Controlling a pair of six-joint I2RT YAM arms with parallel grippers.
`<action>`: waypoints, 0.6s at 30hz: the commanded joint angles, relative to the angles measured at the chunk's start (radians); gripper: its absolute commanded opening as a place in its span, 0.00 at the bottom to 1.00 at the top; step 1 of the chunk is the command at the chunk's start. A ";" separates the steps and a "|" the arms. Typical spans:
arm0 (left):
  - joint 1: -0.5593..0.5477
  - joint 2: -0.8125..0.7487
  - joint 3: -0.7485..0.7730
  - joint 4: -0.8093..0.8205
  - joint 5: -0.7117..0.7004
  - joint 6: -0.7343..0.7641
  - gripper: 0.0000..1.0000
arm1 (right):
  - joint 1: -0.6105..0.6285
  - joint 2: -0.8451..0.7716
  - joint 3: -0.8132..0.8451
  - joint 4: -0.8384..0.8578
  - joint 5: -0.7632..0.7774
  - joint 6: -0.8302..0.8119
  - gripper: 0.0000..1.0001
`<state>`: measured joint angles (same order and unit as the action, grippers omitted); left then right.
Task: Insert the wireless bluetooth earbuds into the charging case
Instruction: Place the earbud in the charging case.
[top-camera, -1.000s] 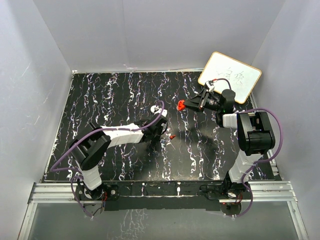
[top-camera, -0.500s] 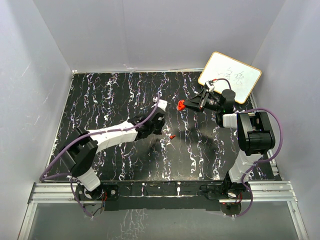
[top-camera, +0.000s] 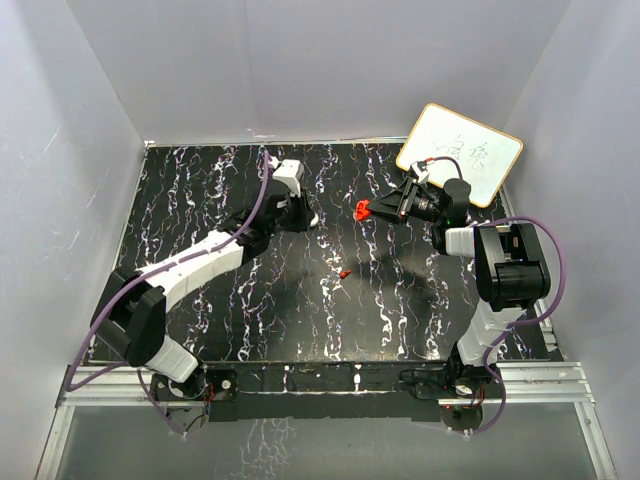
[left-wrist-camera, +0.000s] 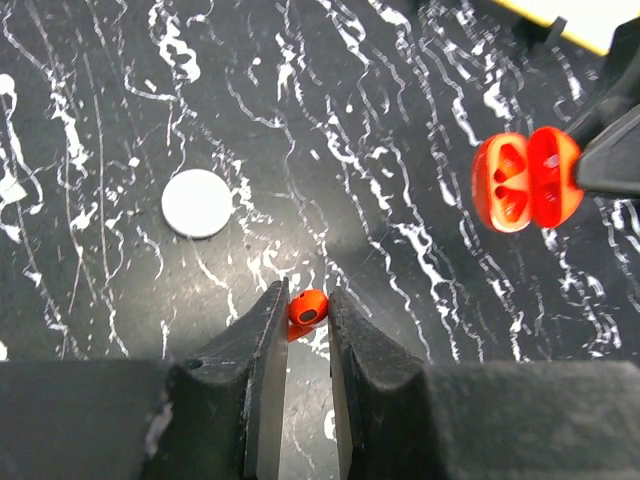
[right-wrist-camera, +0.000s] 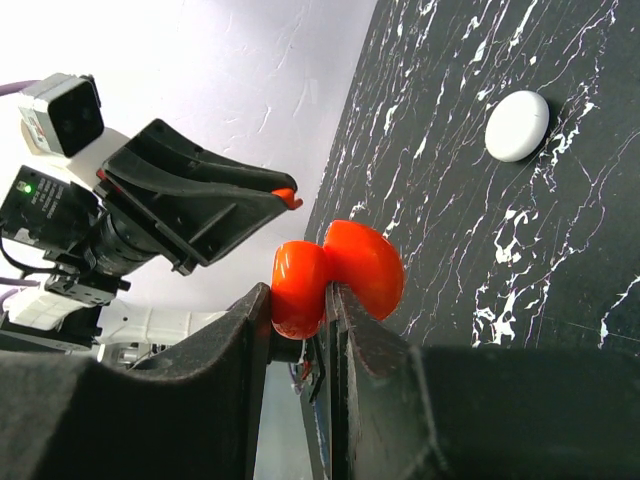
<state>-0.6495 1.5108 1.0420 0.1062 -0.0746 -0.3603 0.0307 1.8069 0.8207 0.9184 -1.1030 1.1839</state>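
Note:
My right gripper (top-camera: 372, 209) (right-wrist-camera: 300, 290) is shut on the charging case (top-camera: 360, 209) (right-wrist-camera: 335, 270), a glossy red clamshell held open above the table with one half pinched between the fingers. In the left wrist view the case (left-wrist-camera: 527, 180) shows its two hollow halves at the right. My left gripper (top-camera: 305, 215) (left-wrist-camera: 308, 295) is shut on one tiny red earbud (left-wrist-camera: 308, 308), pinched at the fingertips a short way left of the case. The right wrist view shows that earbud (right-wrist-camera: 288, 197) at the left gripper's tip. A second earbud (top-camera: 343, 272) lies on the black marbled table (top-camera: 230, 300).
A small white disc (left-wrist-camera: 197, 203) (right-wrist-camera: 517, 125) lies on the table near the left gripper. A whiteboard with a wooden frame (top-camera: 460, 153) leans at the back right corner. White walls enclose the table on three sides.
The left arm has stretched out and swung away from the loose earbud at mid-table toward the back, level with the case. The right arm has not moved.

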 joint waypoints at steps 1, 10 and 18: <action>0.040 -0.039 0.032 0.119 0.124 -0.041 0.00 | -0.006 -0.031 0.004 0.078 -0.009 0.002 0.00; 0.132 -0.028 -0.035 0.423 0.309 -0.196 0.00 | 0.003 -0.002 -0.013 0.199 -0.012 0.086 0.00; 0.173 0.038 -0.121 0.783 0.417 -0.361 0.00 | 0.039 0.057 -0.016 0.381 -0.003 0.213 0.00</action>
<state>-0.4904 1.5223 0.9485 0.6231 0.2459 -0.6090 0.0441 1.8408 0.8036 1.1297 -1.1061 1.3212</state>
